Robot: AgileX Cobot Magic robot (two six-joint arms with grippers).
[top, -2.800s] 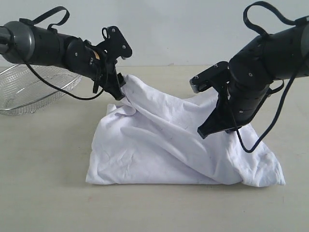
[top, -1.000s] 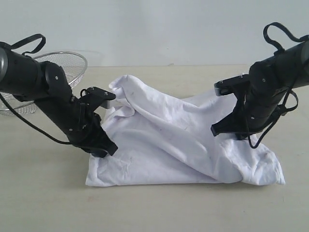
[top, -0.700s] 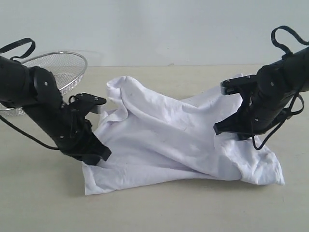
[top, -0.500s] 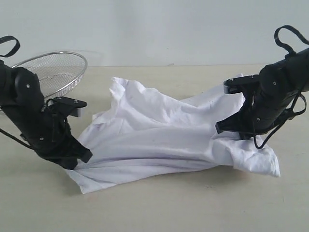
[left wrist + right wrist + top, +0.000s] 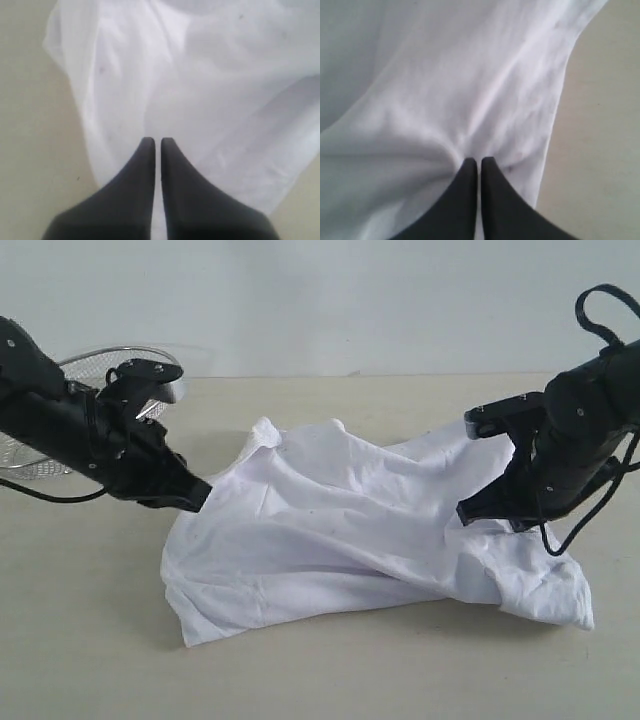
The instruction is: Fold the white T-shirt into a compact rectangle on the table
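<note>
The white T-shirt [image 5: 340,525] lies rumpled across the middle of the table [image 5: 320,670]; no lettering or neck tag shows. My left gripper [image 5: 197,495] is shut above the shirt's left edge, holding nothing. In the left wrist view its jaws [image 5: 157,142] are pressed together over white cloth [image 5: 200,75]. My right gripper [image 5: 470,512] is shut on the shirt's right part, with cloth bunched at its tips. The right wrist view shows the white T-shirt [image 5: 445,90] puckering into the right gripper [image 5: 478,161].
A silver wire-mesh basket [image 5: 95,375] stands at the back left, just behind my left arm. Bare tabletop lies in front of the shirt and to its right [image 5: 610,540].
My left gripper has moved out to the left and closed above the shirt's left edge. The shirt's tall back fold has flattened. The right gripper has moved down and a little to the side.
</note>
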